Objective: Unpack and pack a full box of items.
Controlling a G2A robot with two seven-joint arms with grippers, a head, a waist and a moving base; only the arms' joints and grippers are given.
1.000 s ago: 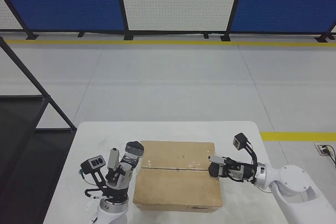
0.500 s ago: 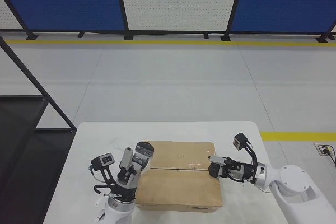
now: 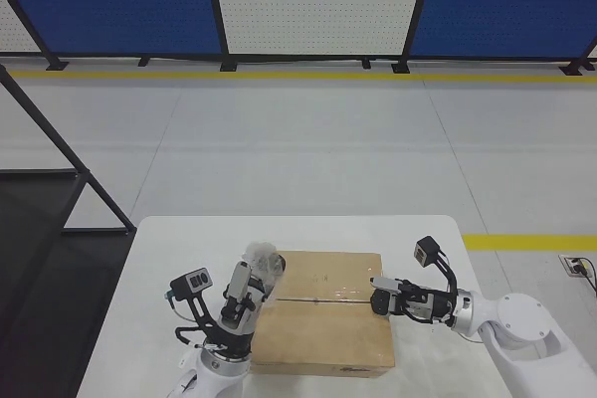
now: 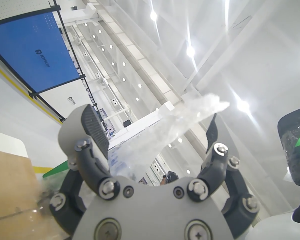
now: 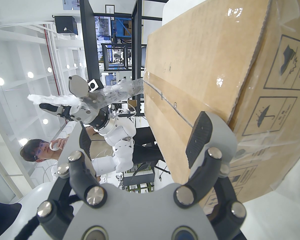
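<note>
White table (image 3: 159,259), and the taped cardboard box (image 3: 318,328) sits shut in the middle of it, seam running across the top. Right gripper (image 5: 142,126) is at the box's right edge by the seam, jaws apart, nothing in them. Left gripper (image 4: 152,121) is up over the box's left end, jaws wide too, and a crumpled clear tape strip (image 5: 115,93) runs from the seam up between its fingers, unclamped.
</note>
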